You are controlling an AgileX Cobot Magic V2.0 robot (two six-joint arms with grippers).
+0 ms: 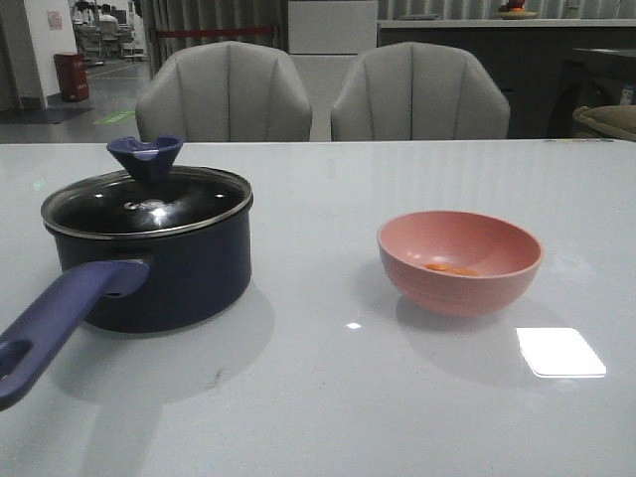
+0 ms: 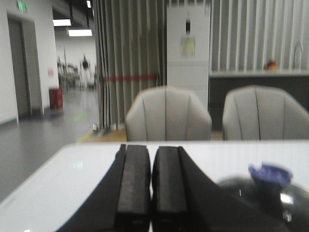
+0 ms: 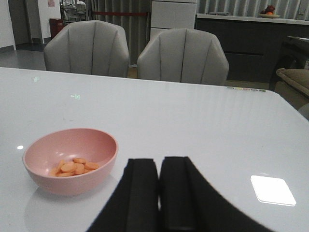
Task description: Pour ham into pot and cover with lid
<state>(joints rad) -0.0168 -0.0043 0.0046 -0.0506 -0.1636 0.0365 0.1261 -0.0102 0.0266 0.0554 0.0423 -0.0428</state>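
The worktop [image 1: 328, 397] carries the pot [image 1: 179, 273] as landmark, its long handle [image 1: 60, 313] reaching toward the robot and the lid [image 1: 149, 199] already seated on its rim, while the pink bowl [image 1: 459, 260] stands well apart to the pot's right with the ham [image 3: 75, 167] lying in its bottom. The left end effector [image 2: 152, 188], near the pot, and the right end effector [image 3: 158, 193], near the bowl, both have their fingers pressed together on nothing. Since the lid blocks the pot, pouring before lifting it would likely scatter slices over the glass, and a careless tilt of the shallow bowl could drop them short.
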